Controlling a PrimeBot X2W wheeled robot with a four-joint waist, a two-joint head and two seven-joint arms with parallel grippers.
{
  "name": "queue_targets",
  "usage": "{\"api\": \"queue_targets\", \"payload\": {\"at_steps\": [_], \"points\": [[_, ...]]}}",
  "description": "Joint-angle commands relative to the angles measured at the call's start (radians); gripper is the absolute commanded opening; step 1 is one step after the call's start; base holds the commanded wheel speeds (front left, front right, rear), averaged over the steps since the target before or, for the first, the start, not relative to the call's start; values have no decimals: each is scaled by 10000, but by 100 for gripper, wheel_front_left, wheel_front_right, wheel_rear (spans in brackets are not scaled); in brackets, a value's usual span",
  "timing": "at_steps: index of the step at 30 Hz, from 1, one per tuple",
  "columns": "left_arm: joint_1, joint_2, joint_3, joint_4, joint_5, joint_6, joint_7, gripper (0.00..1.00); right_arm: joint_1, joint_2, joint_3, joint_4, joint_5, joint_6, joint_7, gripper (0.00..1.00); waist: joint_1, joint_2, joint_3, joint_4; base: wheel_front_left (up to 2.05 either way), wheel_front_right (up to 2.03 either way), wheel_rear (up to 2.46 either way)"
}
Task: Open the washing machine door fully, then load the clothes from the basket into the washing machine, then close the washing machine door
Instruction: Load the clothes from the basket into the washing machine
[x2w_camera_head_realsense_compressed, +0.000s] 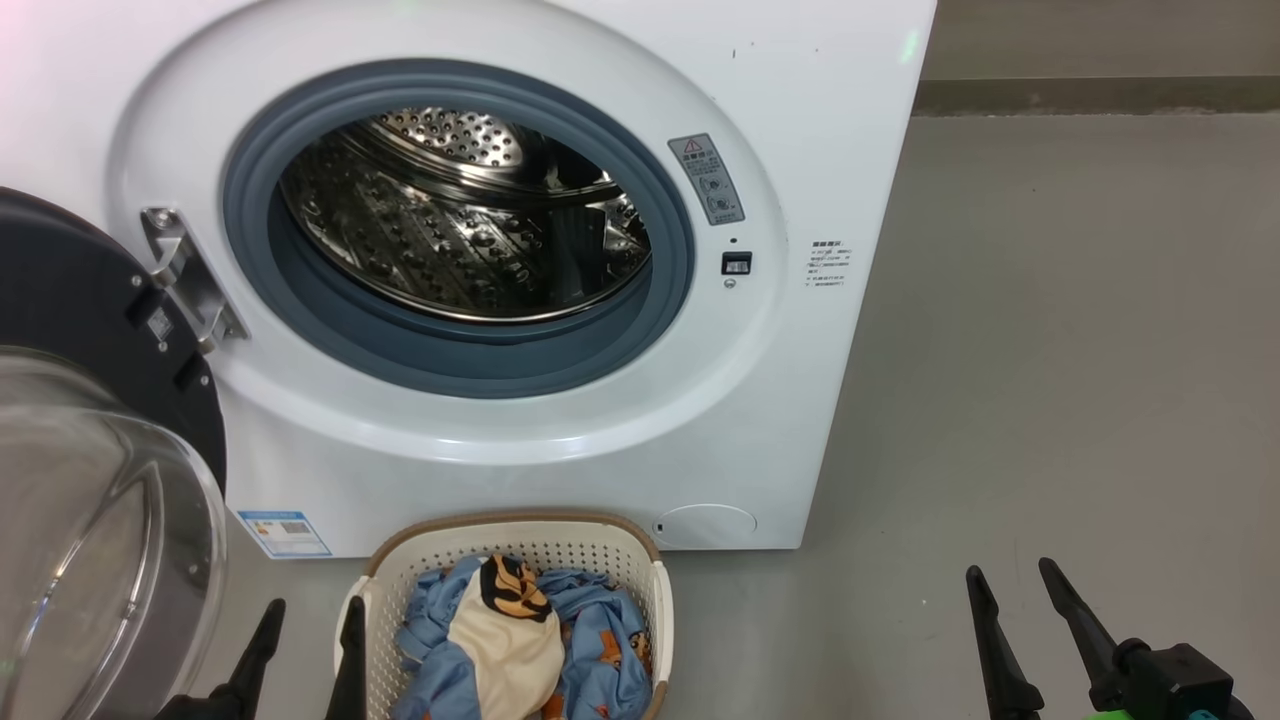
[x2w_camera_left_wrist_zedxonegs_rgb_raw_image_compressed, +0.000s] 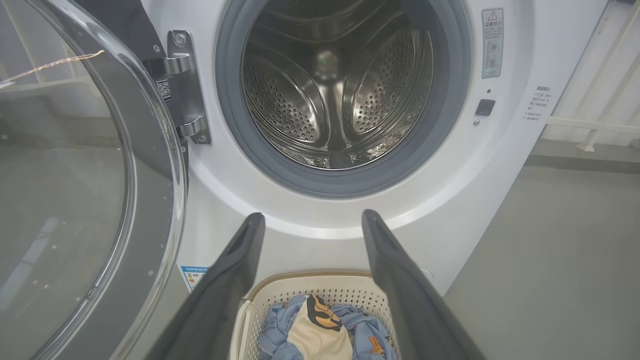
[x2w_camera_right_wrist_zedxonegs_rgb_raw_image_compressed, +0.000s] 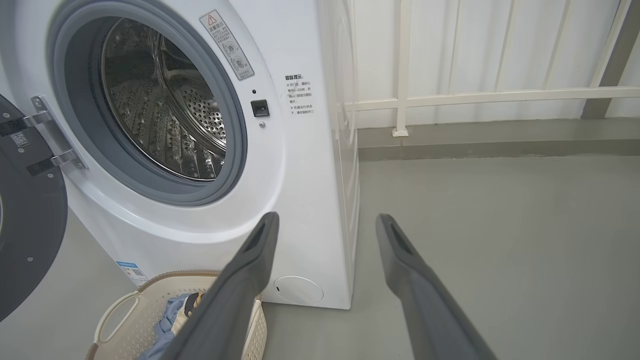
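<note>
The white washing machine (x2w_camera_head_realsense_compressed: 560, 470) (x2w_camera_left_wrist_zedxonegs_rgb_raw_image_compressed: 505, 165) (x2w_camera_right_wrist_zedxonegs_rgb_raw_image_compressed: 305, 200) faces me with its steel drum (x2w_camera_head_realsense_compressed: 460, 220) (x2w_camera_left_wrist_zedxonegs_rgb_raw_image_compressed: 335, 90) bare inside. Its door (x2w_camera_head_realsense_compressed: 90, 480) (x2w_camera_left_wrist_zedxonegs_rgb_raw_image_compressed: 80, 175) (x2w_camera_right_wrist_zedxonegs_rgb_raw_image_compressed: 25, 220) hangs swung out to the left on its hinge, glass bowl toward me. On the floor before the machine stands the basket (x2w_camera_head_realsense_compressed: 520, 535) (x2w_camera_left_wrist_zedxonegs_rgb_raw_image_compressed: 320, 282) (x2w_camera_right_wrist_zedxonegs_rgb_raw_image_compressed: 150, 285), holding the light-blue and cream clothes (x2w_camera_head_realsense_compressed: 520, 640) (x2w_camera_left_wrist_zedxonegs_rgb_raw_image_compressed: 320, 335) (x2w_camera_right_wrist_zedxonegs_rgb_raw_image_compressed: 172, 310). My left gripper (x2w_camera_head_realsense_compressed: 312, 625) (x2w_camera_left_wrist_zedxonegs_rgb_raw_image_compressed: 312, 222) is open just left of the basket. Over bare floor to the right, my right gripper (x2w_camera_head_realsense_compressed: 1010, 580) (x2w_camera_right_wrist_zedxonegs_rgb_raw_image_compressed: 325, 225) stands open and holds nothing.
Grey floor (x2w_camera_head_realsense_compressed: 1050, 400) stretches to the right of the machine. A white railing (x2w_camera_right_wrist_zedxonegs_rgb_raw_image_compressed: 475, 95) runs along the wall beyond it. A low grey kerb (x2w_camera_head_realsense_compressed: 1090, 95) lines the far edge.
</note>
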Motion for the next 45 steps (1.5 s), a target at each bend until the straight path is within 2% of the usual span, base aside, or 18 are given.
{"api": "queue_targets", "payload": {"at_steps": [1,23,31,45], "points": [[-198,63,300,-252,-19,-25,-136,100,-221,-89,261,-226,36,27,-120,100,0,0,-1,11,0,0,0],[-412,-30,56,-156,-291,-91,-136,100,-448,-89,280,-220,6,27,-120,100,0,0,683,58,0,0,0],[-1014,-89,-338,290,-563,-195,-136,100,-850,-89,321,-305,-109,27,-120,100,0,0,1631,-32,0,0,0],[-2823,-55,-637,1448,-888,-274,-136,100,-1781,-89,494,-497,-314,27,-120,100,0,0,4032,-342,0,0,0]]}}
